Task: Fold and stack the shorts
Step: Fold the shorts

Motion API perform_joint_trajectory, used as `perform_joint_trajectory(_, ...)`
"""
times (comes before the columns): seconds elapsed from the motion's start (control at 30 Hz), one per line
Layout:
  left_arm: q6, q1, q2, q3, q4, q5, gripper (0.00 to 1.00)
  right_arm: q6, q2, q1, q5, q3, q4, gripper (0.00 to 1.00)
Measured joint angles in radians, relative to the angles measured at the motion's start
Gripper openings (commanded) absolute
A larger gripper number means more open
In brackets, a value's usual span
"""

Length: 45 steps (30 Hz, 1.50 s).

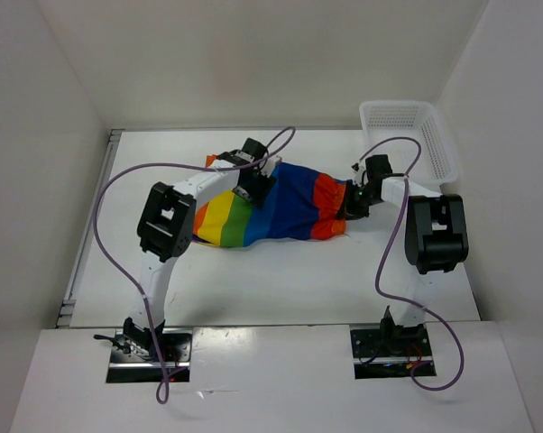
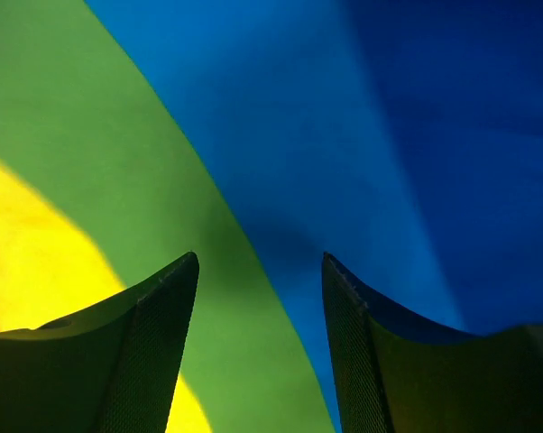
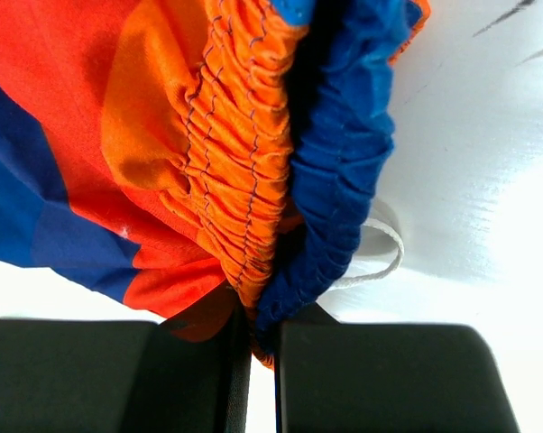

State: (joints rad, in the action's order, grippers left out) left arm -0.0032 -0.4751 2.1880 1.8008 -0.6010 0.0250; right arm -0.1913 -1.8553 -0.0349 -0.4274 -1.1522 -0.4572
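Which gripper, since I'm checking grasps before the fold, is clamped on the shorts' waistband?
The right gripper: shut on the gathered waistband of the shorts. The left gripper stands open over the green stripe and the blue stripe.

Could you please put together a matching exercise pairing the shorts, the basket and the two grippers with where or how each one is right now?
Things:
1. shorts
2. basket
3. left gripper
4. right gripper

Places or states:
A. shut on the gathered waistband
B. at the far right corner of the table
C. open over green and blue stripes
D. lying across the middle of the table

Pairs: 1-D, 2-B, 3-C, 4-A.
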Motion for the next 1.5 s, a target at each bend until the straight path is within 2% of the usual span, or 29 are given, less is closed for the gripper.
perform_joint_trajectory(0.07, 0.000, 0.000, 0.059, 0.000, -0.002, -0.018, 0.65, 0.008, 0.000, 0.000, -0.003, -0.003, -0.001, 0.00)
perform_joint_trajectory(0.23, 0.000, -0.003, 0.082, 0.047, 0.011, -0.074, 0.65, 0.034, 0.004, 0.000, -0.007, -0.043, -0.027, 0.00)
perform_joint_trajectory(0.5, 0.000, -0.058, 0.146, 0.127, 0.029, -0.057, 0.66, 0.085, 0.086, 0.000, -0.011, -0.261, -0.144, 0.00)
perform_joint_trajectory(0.63, 0.000, -0.101, 0.217, 0.240, 0.028, 0.012, 0.66, 0.114, 0.145, -0.003, -0.021, -0.366, -0.209, 0.00)
perform_joint_trajectory(0.83, 0.000, -0.134, 0.375, 0.535, -0.005, 0.183, 0.67, 0.155, 0.196, -0.044, -0.025, -0.491, -0.278, 0.00)
perform_joint_trajectory(0.93, -0.001, -0.138, 0.386, 0.585, -0.011, 0.227, 0.69, 0.180, 0.202, -0.053, -0.024, -0.505, -0.292, 0.00)
perform_joint_trajectory(1.03, 0.000, -0.135, 0.355, 0.556, -0.010, 0.252, 0.72, 0.211, 0.193, -0.053, -0.018, -0.505, -0.327, 0.00)
perform_joint_trajectory(1.13, -0.001, -0.113, 0.260, 0.423, -0.020, 0.249, 0.73, 0.238, 0.171, -0.053, -0.017, -0.505, -0.350, 0.00)
perform_joint_trajectory(1.37, 0.000, 0.010, 0.000, 0.151, -0.005, 0.102, 0.80, 0.280, 0.110, -0.055, -0.004, -0.534, -0.379, 0.00)
perform_joint_trajectory(1.5, 0.000, 0.094, -0.053, 0.081, 0.013, 0.062, 0.80, 0.307, 0.093, -0.080, 0.027, -0.564, -0.386, 0.00)
